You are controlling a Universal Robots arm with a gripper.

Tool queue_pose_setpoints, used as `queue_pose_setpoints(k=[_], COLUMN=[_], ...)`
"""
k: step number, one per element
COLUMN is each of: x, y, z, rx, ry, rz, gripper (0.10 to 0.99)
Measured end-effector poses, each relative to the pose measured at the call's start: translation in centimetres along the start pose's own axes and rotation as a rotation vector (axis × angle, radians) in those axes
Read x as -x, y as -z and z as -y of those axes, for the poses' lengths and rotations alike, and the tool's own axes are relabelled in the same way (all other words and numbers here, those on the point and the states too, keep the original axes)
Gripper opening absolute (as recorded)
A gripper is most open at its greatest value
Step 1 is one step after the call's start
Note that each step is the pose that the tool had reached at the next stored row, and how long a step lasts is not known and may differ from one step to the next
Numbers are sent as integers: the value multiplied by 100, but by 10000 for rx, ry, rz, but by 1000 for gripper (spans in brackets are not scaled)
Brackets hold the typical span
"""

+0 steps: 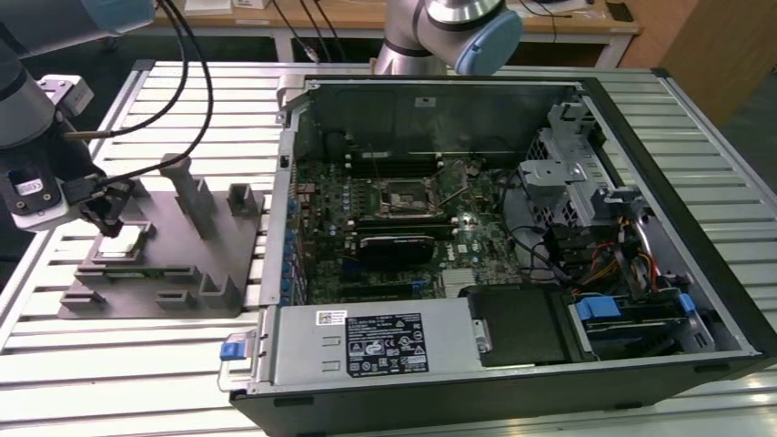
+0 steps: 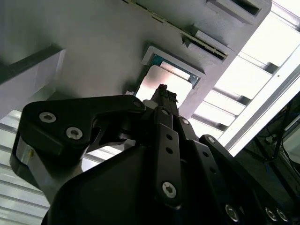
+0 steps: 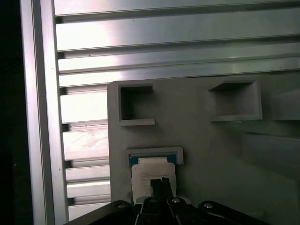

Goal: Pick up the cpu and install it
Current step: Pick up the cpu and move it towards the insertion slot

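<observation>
The jaws are drawn close together with nothing seen between them, their dark fingertips (image 3: 160, 183) poised right over the cpu (image 3: 150, 168), which is wider than the closed tips; whether they touch its top cannot be told. The cpu (image 2: 176, 86) lies flat directly beneath the jaws in a shallow square pocket of the grey plastic fixture (image 3: 201, 140). A raised lip hems the pocket on the side ahead of the jaws, and a thin bluish line shows just inside that lip. Past the lip, the fixture's face is flat and bare up to two open rectangular pockets (image 3: 136, 105), both walled and empty. In the exterior view the fixture's upright posts (image 1: 195, 187) stand beside the jaws, leaving a clear gap above the cpu (image 1: 126, 240) — the way straight up is free apart from the arm (image 1: 25, 109) itself. The fixture (image 1: 182, 273) rests on a table (image 1: 134, 355) of ribbed aluminium slats with dark grooves between them, and the table's (image 3: 164, 33) bright edge rail runs close past the fixture. Well apart from the jaws, across the table, an open computer case (image 1: 680, 273) lies on its side — its motherboard socket (image 1: 401, 196) faces up among cables and drive bays.
</observation>
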State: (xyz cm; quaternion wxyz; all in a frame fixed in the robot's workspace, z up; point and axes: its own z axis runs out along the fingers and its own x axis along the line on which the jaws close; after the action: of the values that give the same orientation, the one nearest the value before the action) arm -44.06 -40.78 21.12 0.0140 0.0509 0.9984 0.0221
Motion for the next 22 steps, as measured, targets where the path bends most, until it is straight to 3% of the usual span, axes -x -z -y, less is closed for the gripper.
queue_pose_setpoints(k=[9, 19, 21, 22], x=[-16, -17, -17, -17], y=[-119, -126, -126, -126], z=[30, 33, 33, 33], rx=[-2, -13, -14, -15], ry=[0, -1, -2, -1], rz=[0, -1, 0, 0], gripper=[106, 114, 231, 231])
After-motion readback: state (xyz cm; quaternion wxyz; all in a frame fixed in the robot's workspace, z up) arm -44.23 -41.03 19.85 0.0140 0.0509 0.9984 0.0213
